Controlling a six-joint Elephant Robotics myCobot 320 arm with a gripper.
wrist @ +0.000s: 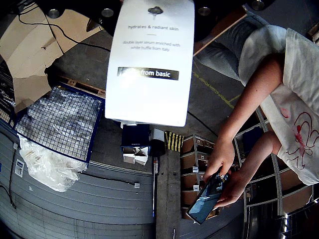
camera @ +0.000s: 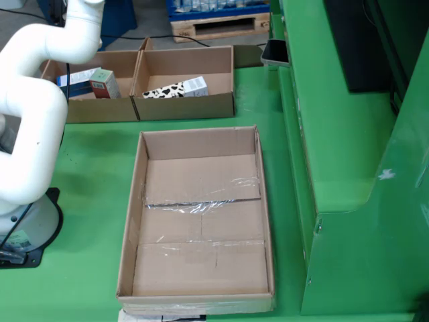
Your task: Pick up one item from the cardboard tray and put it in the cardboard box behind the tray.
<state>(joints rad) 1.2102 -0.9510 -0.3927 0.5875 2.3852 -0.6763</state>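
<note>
White arm (camera: pixel 33 100) raised left of cardboard tray (camera: pixel 131 221) | gripper state hidden | white carton (wrist: pixel 149 62) covers upper middle of gripper-mounted view

The white carton (wrist: pixel 149 62) hides the tool in the view riding on it; its black label's first word is unreadable.

Fixed view looks down from the front at the cardboard tray (camera: pixel 201 215) on the green bench (camera: pixel 87 168). Gripper-riding view faces outward, close behind a white carton (wrist: pixel 149 59). No shared area visible.
</note>
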